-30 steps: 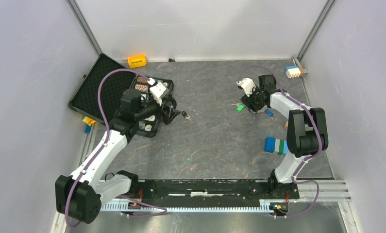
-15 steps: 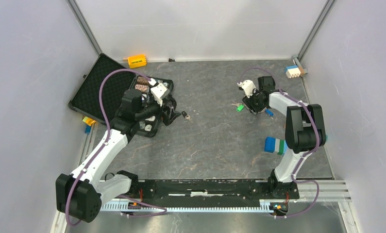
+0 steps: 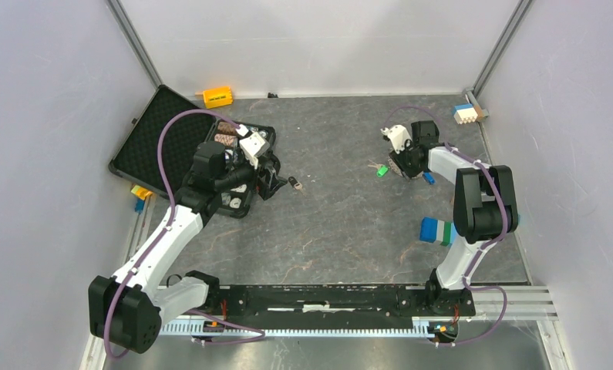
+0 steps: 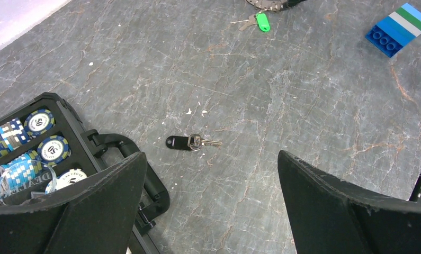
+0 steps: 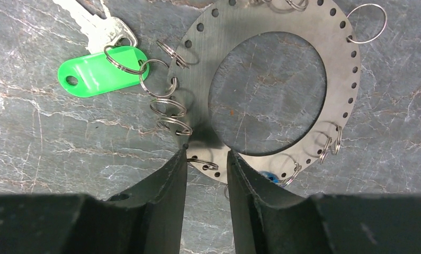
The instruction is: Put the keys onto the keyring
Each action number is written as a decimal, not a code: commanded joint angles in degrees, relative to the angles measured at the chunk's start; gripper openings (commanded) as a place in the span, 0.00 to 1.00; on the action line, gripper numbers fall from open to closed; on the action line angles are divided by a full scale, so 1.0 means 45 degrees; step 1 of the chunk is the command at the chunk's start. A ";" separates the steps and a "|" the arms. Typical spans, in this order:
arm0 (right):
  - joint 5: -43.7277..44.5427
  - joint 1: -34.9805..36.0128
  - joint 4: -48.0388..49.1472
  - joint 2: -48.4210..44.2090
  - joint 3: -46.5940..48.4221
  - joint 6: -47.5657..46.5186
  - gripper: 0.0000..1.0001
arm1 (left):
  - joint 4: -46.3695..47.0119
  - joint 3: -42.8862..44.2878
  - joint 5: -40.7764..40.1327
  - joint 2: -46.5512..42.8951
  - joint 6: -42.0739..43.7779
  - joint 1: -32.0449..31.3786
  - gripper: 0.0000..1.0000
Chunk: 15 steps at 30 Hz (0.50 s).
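- Right wrist view looks straight down on the keyring [image 5: 271, 18], a flat grey metal plate lying right of centre on the surface [image 5: 49, 137]. It looks stiff and thin. Flat on stone, it probably offers only its rim to hold.
- Small wire split rings [image 5: 168, 106] hang from holes round its edge. They look springy, slippery and fiddly, and are likely where keys go on.
- The right hand [image 5: 205, 159] straddles the near rim, fingers a narrow gap apart. One split ring sits between them, and nothing is visibly pinched.
- The green key [image 5: 99, 71] lies just left of the plate, and its loop seems linked to a split ring there. It looks light and is best taken by its plastic head.
- A blue key head [image 5: 268, 177] peeks out at the near rim, mostly hidden.
- The black key [image 4: 189, 142] lies alone left of centre, well apart from the plate. It is below the left hand [image 4: 211, 156], whose fingers stand wide apart and hold nothing.
- The poker-chip case [image 4: 54, 99] sits just left of the black key, and its handle could crowd a grasp.
- A striped block [image 4: 399, 24] lies off to the right, out of the way.
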 commanded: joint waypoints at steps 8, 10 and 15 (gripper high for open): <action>-0.0947 -0.0123 -0.0928 -0.0354 0.0166 -0.1188 0.38 | 0.0164 0.0426 0.0442 -0.0221 0.0460 -0.0033 1.00; -0.1087 -0.0153 -0.1164 -0.0338 0.0192 -0.1499 0.39 | 0.0164 0.0413 0.0458 -0.0193 0.0471 -0.0033 1.00; -0.1224 -0.0258 -0.1579 -0.0343 0.0284 -0.1968 0.39 | 0.0171 0.0422 0.0451 -0.0168 0.0499 -0.0042 1.00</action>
